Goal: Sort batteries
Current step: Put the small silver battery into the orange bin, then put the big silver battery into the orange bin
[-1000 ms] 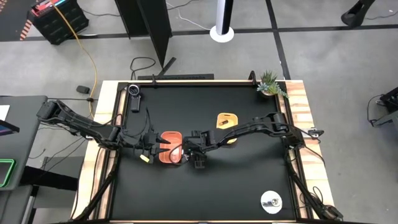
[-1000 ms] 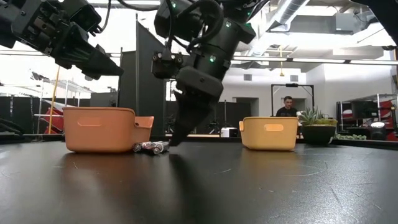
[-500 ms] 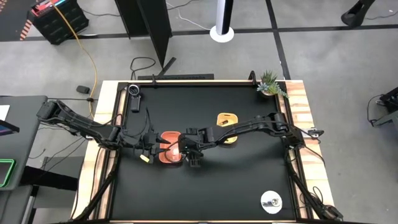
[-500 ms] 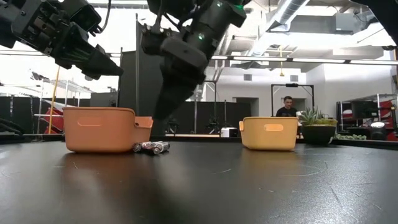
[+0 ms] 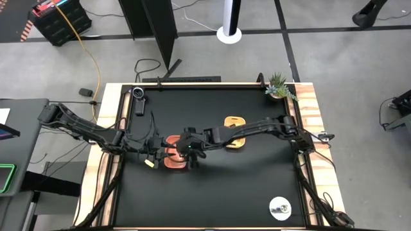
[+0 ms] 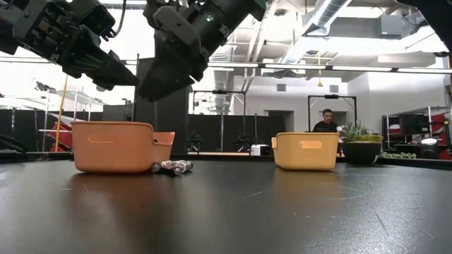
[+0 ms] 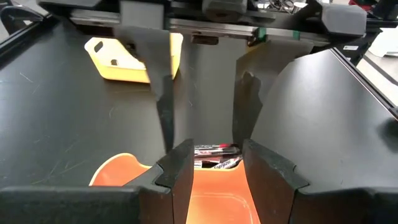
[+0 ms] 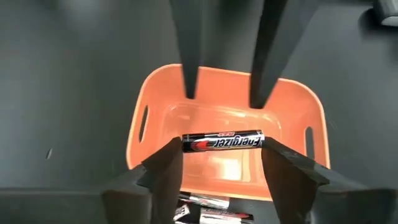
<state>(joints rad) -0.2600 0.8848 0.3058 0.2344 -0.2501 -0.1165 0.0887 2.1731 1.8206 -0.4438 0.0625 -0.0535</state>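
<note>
I held the right tool [image 8: 222,163] clamped across the ends of a small black cylindrical battery [image 8: 222,142], light, rigid, slick-cased and prone to roll, above the orange plastic tray [image 8: 161,106]; the left tool [image 7: 214,165] hovered open nearby.

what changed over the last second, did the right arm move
Yes. The right pincer, shut on a dark battery, lifted from the table beside the loose batteries and swung over the orange tray; in its wrist view the battery hangs above the tray's inside. The left pincer stayed open over the tray's other side. Both trays, including the yellow tray, and the pile did not move.
</note>
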